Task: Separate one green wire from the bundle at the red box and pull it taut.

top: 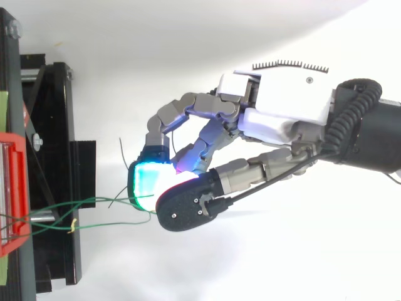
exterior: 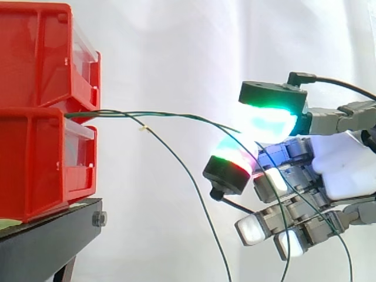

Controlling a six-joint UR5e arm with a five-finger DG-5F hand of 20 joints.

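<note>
Nearest the arm, at the right of my side view, the hand (exterior: 346, 170) comes in level, its fingers pointing toward the bins. From above I see the same hand (top: 282, 116) stretched out to the left. Its thumb and one finger are brought together tip to tip, and their glowing fingertips (exterior: 270, 122) pinch the green wire (exterior: 176, 116) between them. The other fingers curl loosely underneath, and I cannot make out anything held in them. Loose strands (exterior: 286, 270) hang down past those lower fingers to the bottom edge of the view.

Moving outward from the pinch, the green wire runs left toward the bins in a shallow bow, close to straight but not dead tight. Below it a second wire (exterior: 197, 194) parts from the same line and droops steeply downward, well clear of the hand. A small yellow tag (exterior: 141, 128) sits about where the two wires diverge. In my top view the tag (top: 72, 226) lies over the edge of the stand.

Farther on, the bundle (exterior: 88, 114) comes out of the gap between the upper red bin (exterior: 35, 53) and the lower red bin (exterior: 35, 164). The two are stacked on the black stand (exterior: 47, 241). Behind everything hangs the white curtain (exterior: 176, 47).
</note>
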